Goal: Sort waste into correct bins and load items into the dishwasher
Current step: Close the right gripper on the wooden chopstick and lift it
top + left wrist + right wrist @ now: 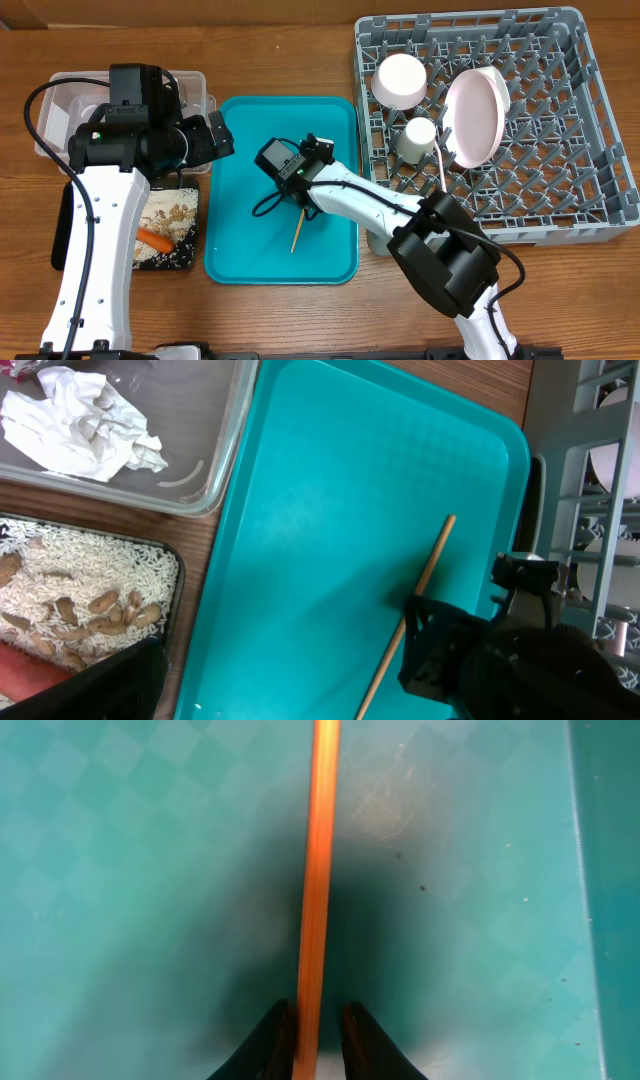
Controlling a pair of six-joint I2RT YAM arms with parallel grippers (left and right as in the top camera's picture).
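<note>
A thin wooden chopstick (297, 232) (420, 595) (318, 870) lies on the teal tray (250, 230). My right gripper (303, 203) (318, 1030) is down on the tray, its two dark fingers part open on either side of the chopstick. My left gripper (222, 135) hangs open and holds nothing, over the tray's left edge beside the clear tub (190, 85). A crumpled napkin (80, 425) lies in that tub. The black tray (180, 262) holds rice, nuts and a carrot piece (155, 238). The grey rack (590, 120) holds a plate (475, 115), a bowl (400, 80) and a cup (417, 135).
The rack stands close to the teal tray's right edge. The tub and the black tray sit against the teal tray's left side, partly under my left arm. A white fork (441, 168) leans among the rack's pegs near the cup.
</note>
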